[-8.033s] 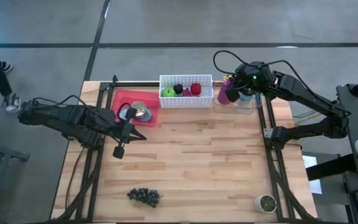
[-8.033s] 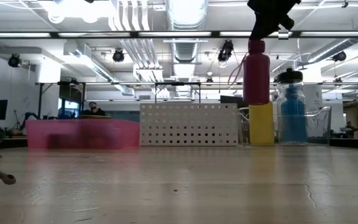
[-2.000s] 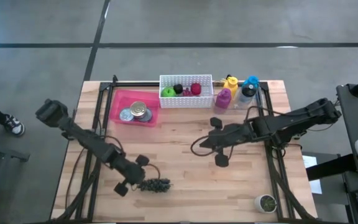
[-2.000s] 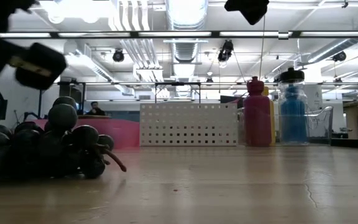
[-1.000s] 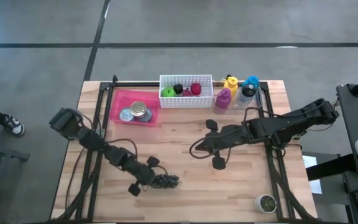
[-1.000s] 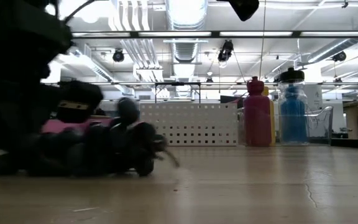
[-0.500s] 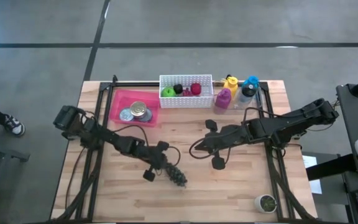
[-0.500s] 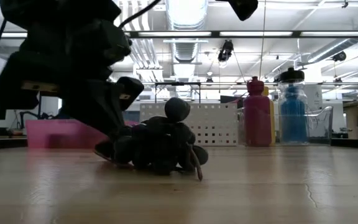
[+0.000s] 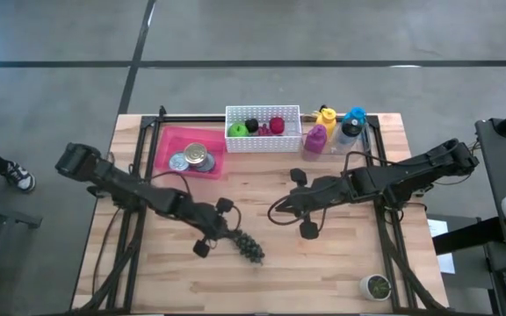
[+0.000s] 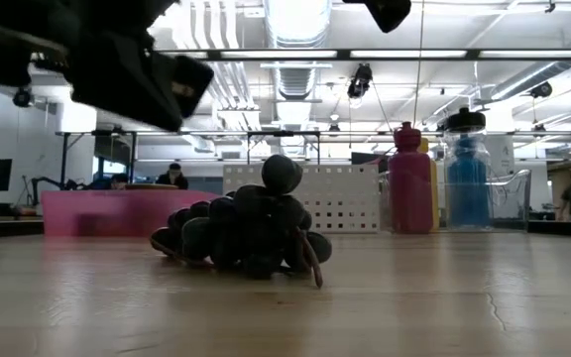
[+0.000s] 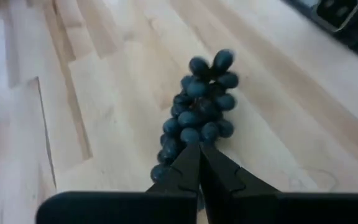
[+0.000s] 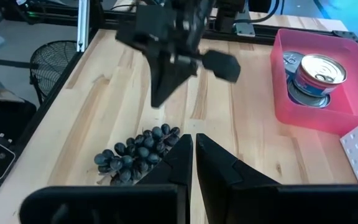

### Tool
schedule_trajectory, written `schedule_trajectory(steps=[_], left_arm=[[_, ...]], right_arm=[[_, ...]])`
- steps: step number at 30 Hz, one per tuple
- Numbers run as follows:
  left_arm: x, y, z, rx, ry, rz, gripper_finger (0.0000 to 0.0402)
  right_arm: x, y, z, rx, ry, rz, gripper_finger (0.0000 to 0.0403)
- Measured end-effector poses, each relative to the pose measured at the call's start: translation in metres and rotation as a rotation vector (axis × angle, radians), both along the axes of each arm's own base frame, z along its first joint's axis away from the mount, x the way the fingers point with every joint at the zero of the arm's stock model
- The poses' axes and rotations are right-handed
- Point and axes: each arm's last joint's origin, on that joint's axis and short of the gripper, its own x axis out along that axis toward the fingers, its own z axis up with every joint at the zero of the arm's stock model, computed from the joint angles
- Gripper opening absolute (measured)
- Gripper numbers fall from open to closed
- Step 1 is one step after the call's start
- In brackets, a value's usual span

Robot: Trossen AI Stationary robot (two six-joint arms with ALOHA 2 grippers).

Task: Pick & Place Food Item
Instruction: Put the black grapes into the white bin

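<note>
A bunch of dark blue-black grapes lies on the light wooden slatted table, toward six o'clock from the table's centre in the high view, free of both arms. The left gripper hangs just beside the bunch at its ten o'clock, raised off the wood in the low view, its two dark fingers pressed together with nothing between them. The right gripper waits near the middle of the table, at about one o'clock from the grapes and apart from them, its fingers likewise closed on nothing. Along the far edge, at twelve o'clock, stands a white perforated plastic basket holding a green, a black and a red piece of fruit. At its nine o'clock side sits a pink shallow plastic tray with three metal tin cans. At its three o'clock side stand a magenta bottle, a yellow bottle and a blue bottle.
</note>
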Motion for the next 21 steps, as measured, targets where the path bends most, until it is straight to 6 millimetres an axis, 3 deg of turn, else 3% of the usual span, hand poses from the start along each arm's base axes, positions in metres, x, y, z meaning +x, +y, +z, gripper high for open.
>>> schedule_trajectory(steps=[5,13,21], left_arm=[[-0.015,-0.003,0.022,0.007,-0.046,-0.007,0.0009],[-0.052,-0.007,0.062,0.071,-0.163,0.015,0.0009],[-0.082,-0.008,0.061,0.089,-0.223,0.004,0.0009]], right_arm=[[0.004,0.001,-0.006,0.017,0.023,-0.012,0.0018],[0.025,0.015,-0.037,-0.013,0.103,0.021,0.0018],[0.044,0.023,-0.062,0.025,0.128,0.078,0.0018]])
